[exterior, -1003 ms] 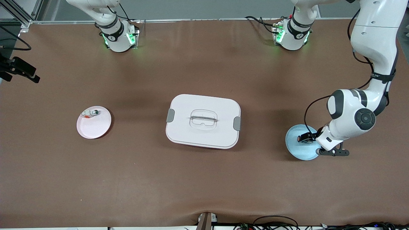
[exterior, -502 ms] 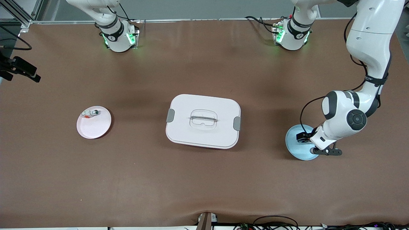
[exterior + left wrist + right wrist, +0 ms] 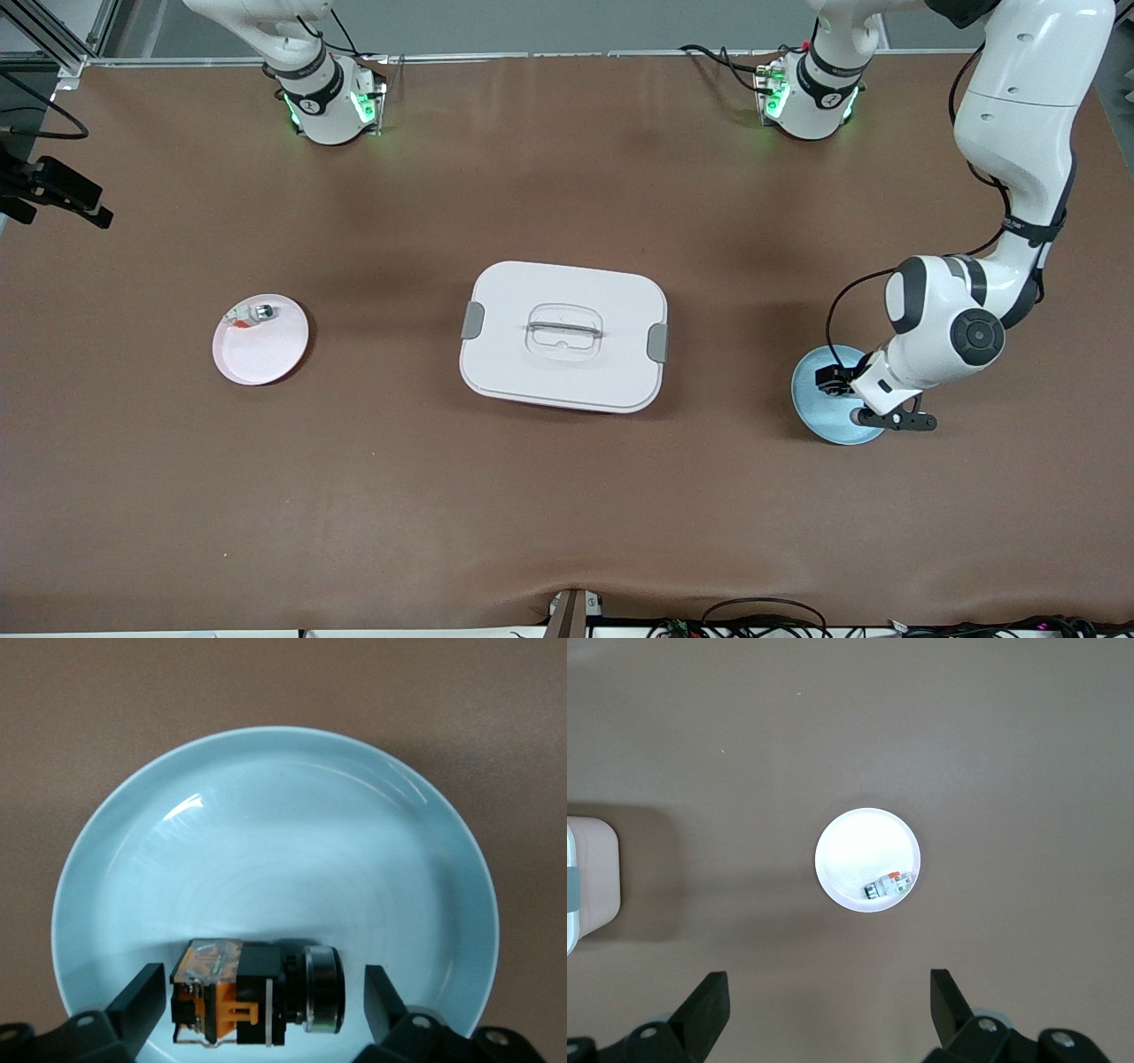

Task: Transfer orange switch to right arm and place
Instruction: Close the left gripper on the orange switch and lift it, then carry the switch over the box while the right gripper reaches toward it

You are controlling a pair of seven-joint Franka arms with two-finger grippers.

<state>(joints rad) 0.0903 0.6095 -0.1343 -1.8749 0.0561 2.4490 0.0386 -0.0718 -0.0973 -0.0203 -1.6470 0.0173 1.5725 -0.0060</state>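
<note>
- Over the blue plate [image 3: 819, 412], the left gripper [image 3: 266, 997] hangs with fingers spread, one on each side of the orange switch [image 3: 257, 994], neither touching it.
- The orange switch lies on its side in the blue plate, near the middle.
- Bare brown table [image 3: 567, 496] surrounds the blue plate; the white lidded box [image 3: 563, 335] sits well apart.
- The left gripper has moved slightly toward the box since a second ago.
- The right gripper [image 3: 828, 1014] waits, spread, high over the pink plate [image 3: 260, 339].

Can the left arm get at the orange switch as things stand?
Probably yes. The left end effector hangs open directly over the orange switch, which lies alone in the blue plate; its fingers straddle it and nothing blocks the way.
</note>
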